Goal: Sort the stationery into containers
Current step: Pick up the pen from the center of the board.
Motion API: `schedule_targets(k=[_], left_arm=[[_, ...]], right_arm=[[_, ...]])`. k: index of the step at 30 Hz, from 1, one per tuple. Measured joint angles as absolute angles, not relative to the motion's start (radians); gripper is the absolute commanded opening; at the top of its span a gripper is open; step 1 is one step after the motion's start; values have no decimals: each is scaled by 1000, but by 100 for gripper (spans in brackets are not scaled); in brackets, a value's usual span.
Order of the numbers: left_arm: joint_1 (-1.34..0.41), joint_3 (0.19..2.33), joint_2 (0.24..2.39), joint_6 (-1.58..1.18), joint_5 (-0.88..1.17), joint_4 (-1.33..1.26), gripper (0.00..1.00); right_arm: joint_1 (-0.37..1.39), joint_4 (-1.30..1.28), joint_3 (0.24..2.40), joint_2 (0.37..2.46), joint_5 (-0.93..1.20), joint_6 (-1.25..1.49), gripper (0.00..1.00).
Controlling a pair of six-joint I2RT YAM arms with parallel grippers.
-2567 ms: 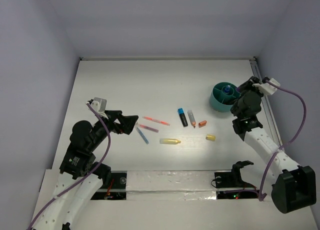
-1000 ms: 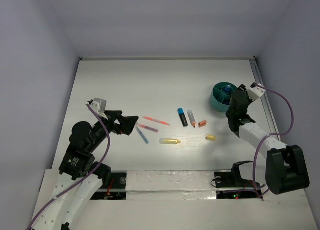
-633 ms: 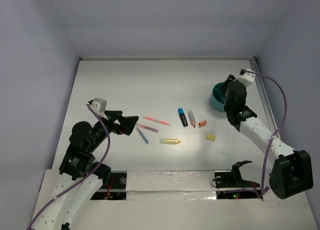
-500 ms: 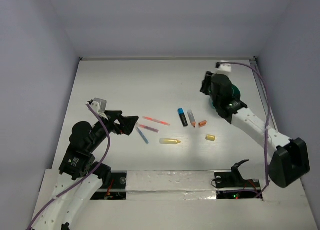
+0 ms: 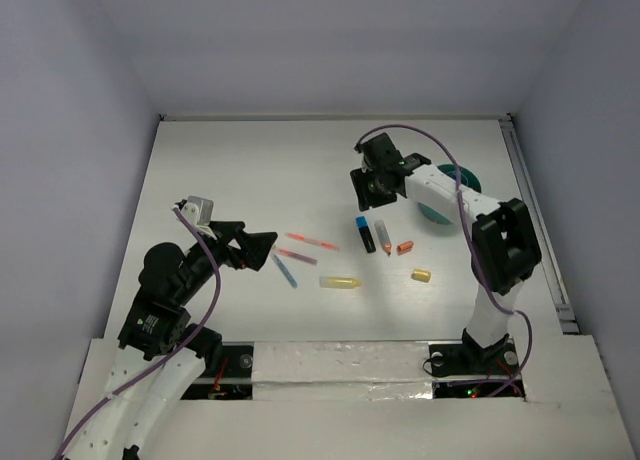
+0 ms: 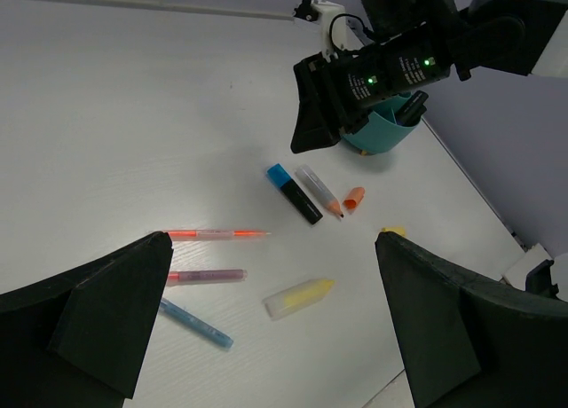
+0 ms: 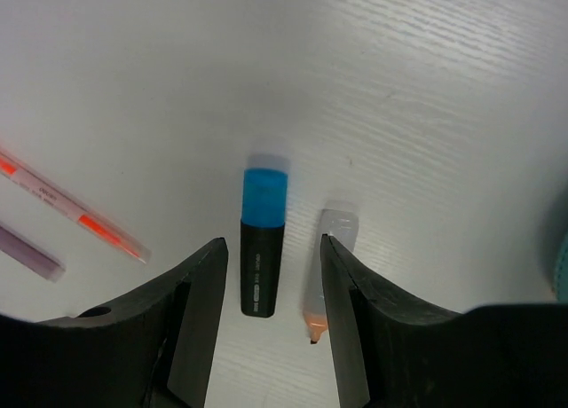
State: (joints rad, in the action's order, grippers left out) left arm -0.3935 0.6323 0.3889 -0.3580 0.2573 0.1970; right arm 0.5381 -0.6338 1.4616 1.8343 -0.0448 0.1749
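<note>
Lining up the right gripper (image 7: pixel 272 241) for a pick of the black marker (image 7: pixel 261 279) with the blue cap.
Hovering above it with fingers parted and empty, marker lying flat on the table below the gap, grey pen (image 7: pixel 325 279) just under one finger, cup (image 6: pixel 380 135) well off to that same side. Probably needing next a straight drop clear of the grey pen, then a squeeze across the barrel. Holding the left gripper (image 5: pixel 265 243) spread wide, nothing in it, near the pink pen (image 6: pixel 216 235) and purple pen (image 6: pixel 206 276).

There are 3 thin pens (image 5: pixel 310 242), 3 markers (image 5: pixel 365 234), 2 loose caps (image 5: pixel 404 247) and 1 teal cup (image 6: pixel 382 133).
</note>
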Motion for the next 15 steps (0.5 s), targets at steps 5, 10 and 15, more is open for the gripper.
schedule_targets(k=[5, 10, 15], left_arm=[[-393, 632, 389, -358, 257, 197, 99], [-393, 632, 389, -358, 257, 197, 99], [-393, 632, 389, -358, 257, 197, 99]], right_arm=[[545, -722, 1556, 1906, 15, 152, 54], [551, -767, 1645, 1990, 38, 133, 55], [552, -815, 1711, 2078, 41, 121, 55]])
